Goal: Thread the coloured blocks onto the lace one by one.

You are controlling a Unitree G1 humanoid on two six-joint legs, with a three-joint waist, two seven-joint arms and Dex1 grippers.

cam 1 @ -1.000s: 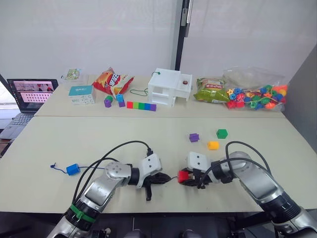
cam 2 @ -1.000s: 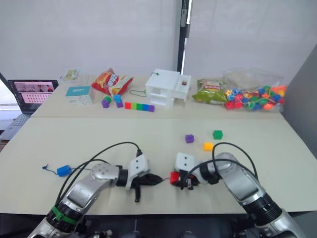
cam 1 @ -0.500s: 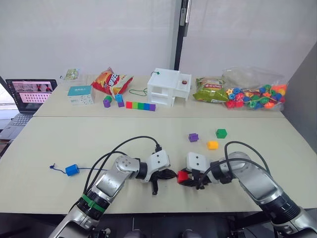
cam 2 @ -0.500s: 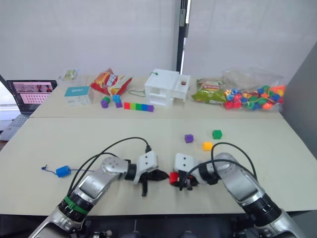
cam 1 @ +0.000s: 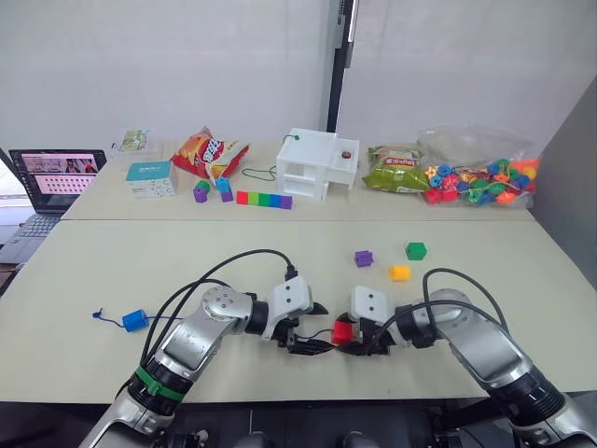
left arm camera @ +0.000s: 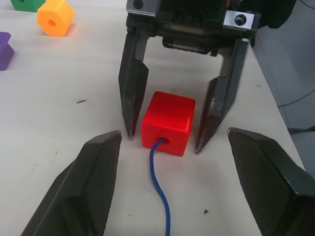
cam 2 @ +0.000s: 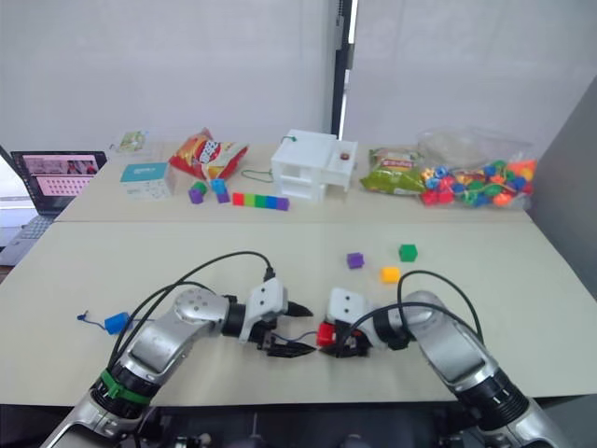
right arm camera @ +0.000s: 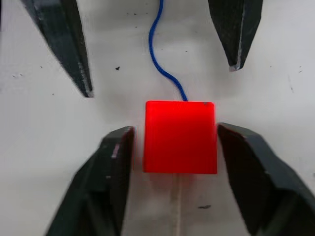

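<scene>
Two pale surfaces butt edge to edge: near surface [cam 1: 112,271] carries a blue block [cam 1: 137,319] at the robot's left with the lace [left arm camera: 160,196] running across to a red block [cam 1: 343,330] front-centre, plus purple [cam 1: 364,258], green [cam 1: 416,250] and yellow-orange [cam 1: 400,273] blocks grouped close together right of centre. Far surface [cam 1: 112,203], with a laptop [cam 1: 51,177] off the table beyond its left edge, carries a teal box [cam 1: 153,177], a red snack bag [cam 1: 211,151], a few loose blocks [cam 1: 214,190] just beside it, and a multicolour bar [cam 1: 265,199]. Further right: a white shelf unit [cam 1: 317,164], a green snack bag [cam 1: 395,170], and a clear bag of mixed beads [cam 1: 480,177].
</scene>
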